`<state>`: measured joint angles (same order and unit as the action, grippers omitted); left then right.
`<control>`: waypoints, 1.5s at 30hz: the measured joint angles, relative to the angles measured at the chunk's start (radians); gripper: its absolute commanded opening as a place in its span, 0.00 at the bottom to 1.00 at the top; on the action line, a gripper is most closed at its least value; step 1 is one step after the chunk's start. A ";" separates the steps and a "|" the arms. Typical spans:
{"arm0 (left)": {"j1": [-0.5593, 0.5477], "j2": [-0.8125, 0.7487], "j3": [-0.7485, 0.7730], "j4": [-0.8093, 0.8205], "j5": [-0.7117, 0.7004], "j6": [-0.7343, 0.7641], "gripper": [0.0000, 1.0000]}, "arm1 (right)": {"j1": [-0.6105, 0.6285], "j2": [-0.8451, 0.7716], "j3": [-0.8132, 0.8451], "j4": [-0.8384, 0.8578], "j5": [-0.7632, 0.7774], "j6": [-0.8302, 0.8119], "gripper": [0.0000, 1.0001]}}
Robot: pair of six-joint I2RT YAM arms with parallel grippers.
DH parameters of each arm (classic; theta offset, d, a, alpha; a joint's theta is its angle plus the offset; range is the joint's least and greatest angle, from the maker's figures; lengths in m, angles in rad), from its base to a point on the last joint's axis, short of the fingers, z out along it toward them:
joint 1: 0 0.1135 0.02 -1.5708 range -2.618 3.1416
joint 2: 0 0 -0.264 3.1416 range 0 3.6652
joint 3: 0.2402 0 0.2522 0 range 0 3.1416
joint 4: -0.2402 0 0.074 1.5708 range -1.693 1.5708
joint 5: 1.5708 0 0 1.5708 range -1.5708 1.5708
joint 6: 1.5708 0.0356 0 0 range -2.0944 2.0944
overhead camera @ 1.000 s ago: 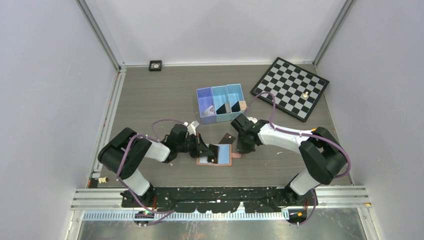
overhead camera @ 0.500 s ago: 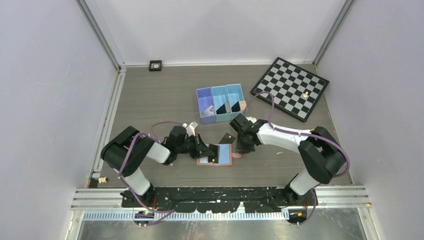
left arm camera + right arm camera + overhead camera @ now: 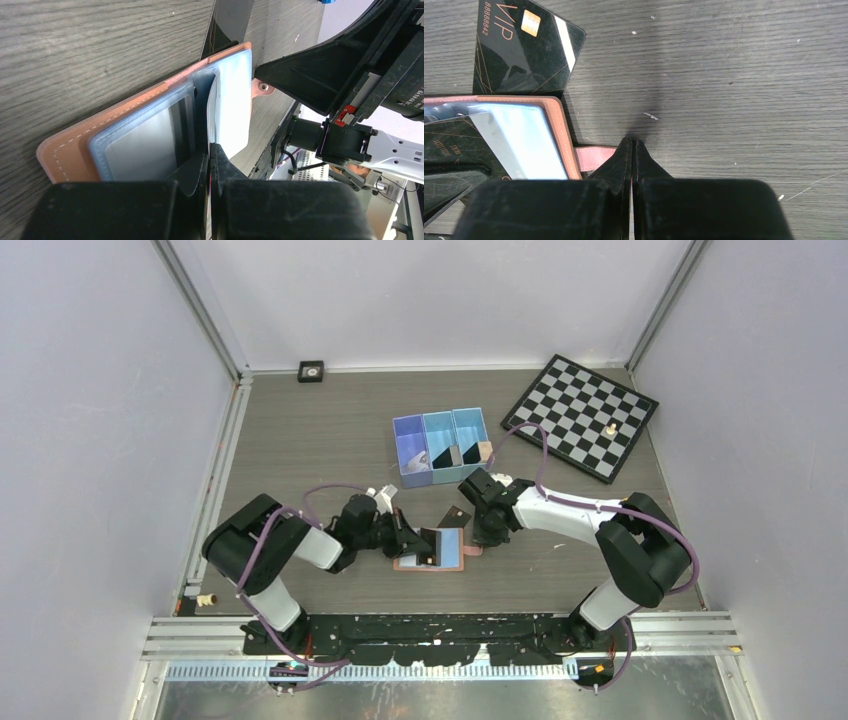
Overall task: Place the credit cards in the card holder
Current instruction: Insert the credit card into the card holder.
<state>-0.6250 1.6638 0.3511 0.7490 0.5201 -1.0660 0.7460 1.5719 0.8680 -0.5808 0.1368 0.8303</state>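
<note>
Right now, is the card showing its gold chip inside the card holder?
No, that credit card lies on the table, outside the card holder.

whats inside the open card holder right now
One black card, pinched by the left hand, angles into the holder's blue lining. Whether other cards sit in its pockets is hidden by the lining.

Left end effector and its credit card slightly farther across card holder
</note>
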 measured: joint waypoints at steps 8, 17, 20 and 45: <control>-0.023 -0.106 0.053 -0.219 -0.068 0.083 0.13 | 0.005 0.000 0.003 -0.010 0.013 0.000 0.00; -0.026 -0.267 0.188 -0.660 -0.186 0.309 0.39 | 0.006 0.000 0.004 -0.019 0.021 0.000 0.00; -0.026 -0.283 0.206 -0.727 -0.187 0.351 0.43 | 0.006 0.000 0.004 -0.018 0.021 0.000 0.01; -0.026 -0.256 0.221 -0.790 -0.169 0.375 0.35 | 0.011 0.000 0.005 -0.019 0.027 0.000 0.01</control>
<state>-0.6506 1.4078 0.5720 -0.0406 0.3515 -0.6914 0.7574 1.5719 0.8726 -0.6003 0.1642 0.8299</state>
